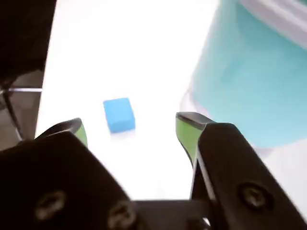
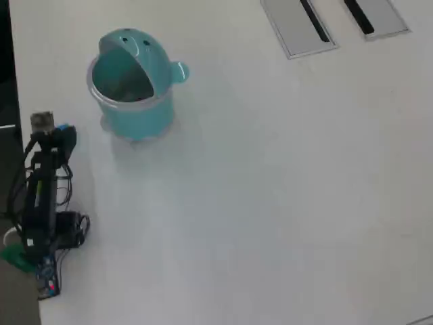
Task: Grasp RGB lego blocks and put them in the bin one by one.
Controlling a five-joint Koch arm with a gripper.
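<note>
A small blue lego block [image 1: 118, 114] lies on the white table, just beyond my fingertips and nearer the left one. My gripper [image 1: 130, 123] is open, its green-padded jaws set wide apart with nothing between them. The teal bin [image 1: 249, 81] rises close on the right in the wrist view. From overhead the bin [image 2: 139, 112] stands upright with its face lid tipped back, and the gripper [image 2: 53, 134] hangs to its lower left. A bit of the blue block [image 2: 67, 135] shows beside the gripper.
The table's left edge [image 1: 45, 72] runs close to the block, with dark floor beyond it. Two flat grey panels [image 2: 294, 27] sit at the far top right of the overhead view. The arm's base and cables [image 2: 44, 230] lie at the left edge.
</note>
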